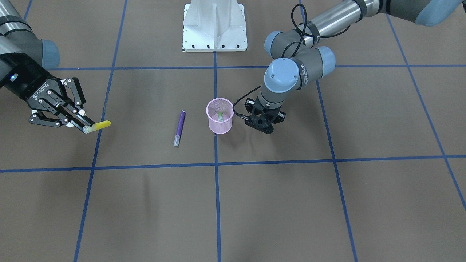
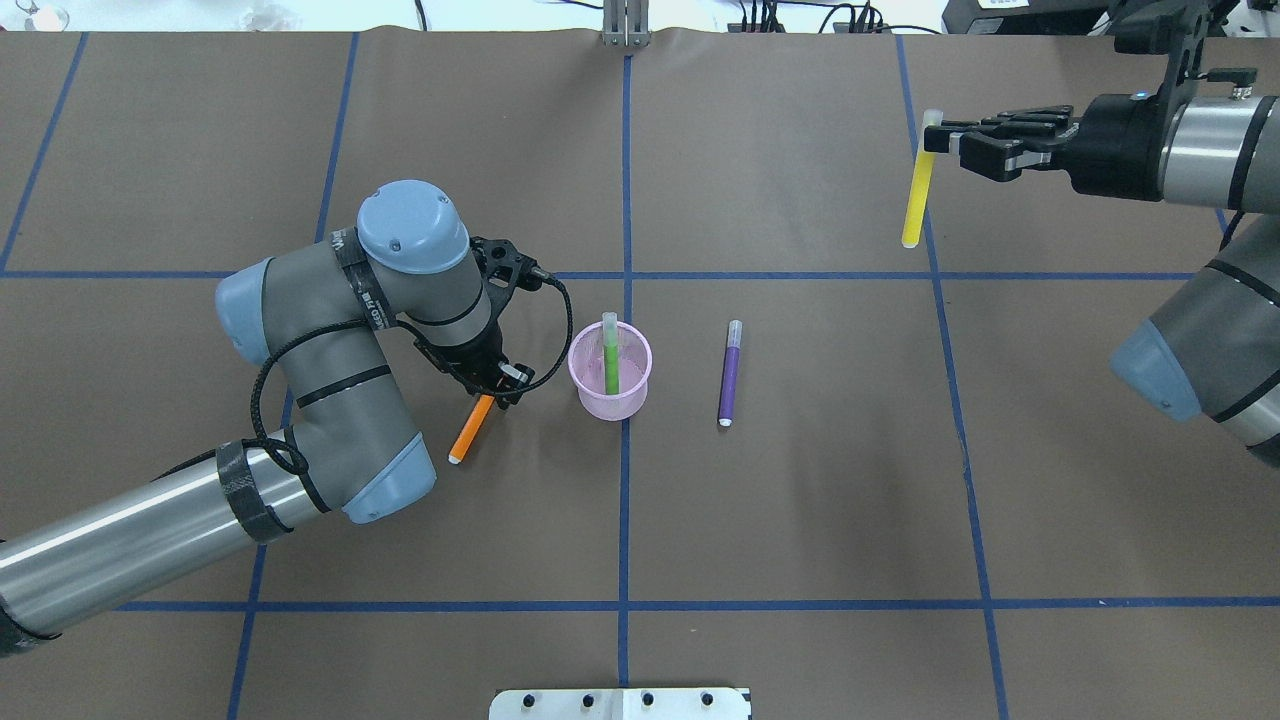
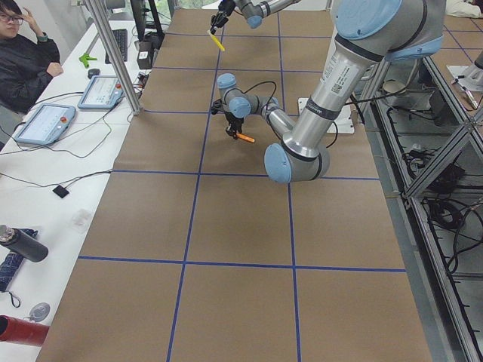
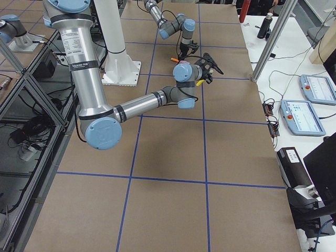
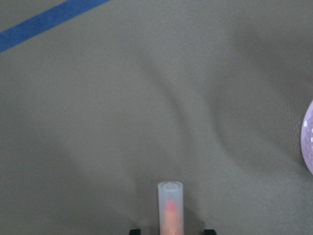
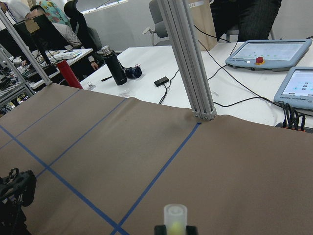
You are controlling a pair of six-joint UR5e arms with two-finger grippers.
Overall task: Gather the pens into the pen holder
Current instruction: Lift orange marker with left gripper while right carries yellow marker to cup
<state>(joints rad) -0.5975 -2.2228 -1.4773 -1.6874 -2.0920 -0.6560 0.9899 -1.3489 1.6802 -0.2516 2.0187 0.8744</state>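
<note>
Currently the left fingers [image 2: 505,380] are closing on the orange pen [image 2: 470,430], still open on either side of it near its pale cap end. The orange body is pointing away from them. It cannot be told whether its far end is touching the tabletop [image 2: 800,500]. In the left wrist view the translucent cap [image 5: 170,205] is sticking out between the two finger tips, with the curved wall of the pen holder [image 5: 309,142] showing at the right edge. The pen holder [image 2: 630,400], a pink mesh cup, is standing upright just beside the left fingers, near the crossing of the blue tape lines. The green pen [image 2: 610,360] is standing inside it, cap end up and poking over the rim. The purple pen [image 2: 729,372] is lying flat on the tabletop near the holder, on the side away from the left arm, not touching the cup. The right fingers [image 2: 1000,128] are closing on the pale cap end of the yellow pen [image 2: 913,190], holding it in the air well apart from the holder, with the yellow body hanging out past the finger tips. In the front-facing view the same pen [image 1: 99,126] is jutting sideways out of the right fingers [image 1: 78,118]. In the right wrist view only its cap [image 6: 175,218] is showing.
</note>
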